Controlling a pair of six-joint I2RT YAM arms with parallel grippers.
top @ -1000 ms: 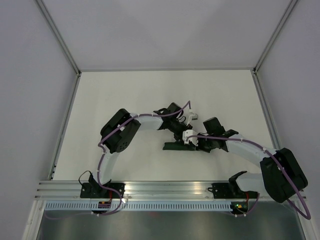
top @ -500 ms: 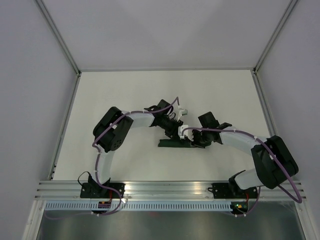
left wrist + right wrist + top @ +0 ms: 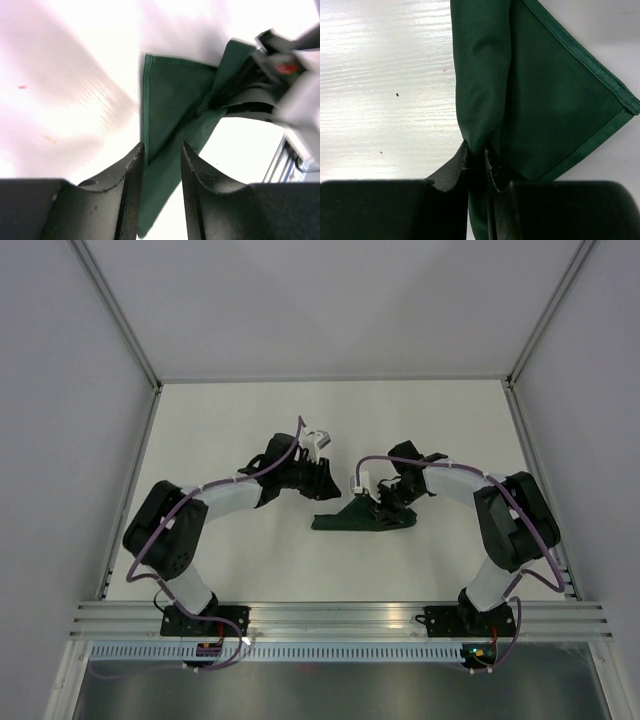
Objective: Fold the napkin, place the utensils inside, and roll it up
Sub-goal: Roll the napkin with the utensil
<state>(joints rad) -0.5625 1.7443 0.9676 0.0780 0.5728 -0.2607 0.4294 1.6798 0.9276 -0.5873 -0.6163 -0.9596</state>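
The napkin point(image 3: 345, 521), a dark green cloth, lies bunched into a narrow wedge on the white table near the middle. My right gripper point(image 3: 383, 506) is at its right end. In the right wrist view that gripper point(image 3: 476, 147) is shut on a rolled fold of the napkin point(image 3: 545, 90), and a hemmed corner spreads out to the right. My left gripper point(image 3: 328, 483) hovers just up and left of the cloth. In the left wrist view it point(image 3: 162, 145) stands open with the napkin point(image 3: 170, 100) lying beyond the gap, not held. The utensils are hidden or out of view.
The white table point(image 3: 230, 430) is boxed in by pale walls on three sides. An aluminium rail point(image 3: 330, 615) with both arm bases runs along the near edge. The right arm's elbow point(image 3: 515, 515) bends out toward the right wall.
The left arm has swung left and drawn its gripper off the napkin, up and to the left. The right arm has swung its elbow farther back, still gripping the cloth.
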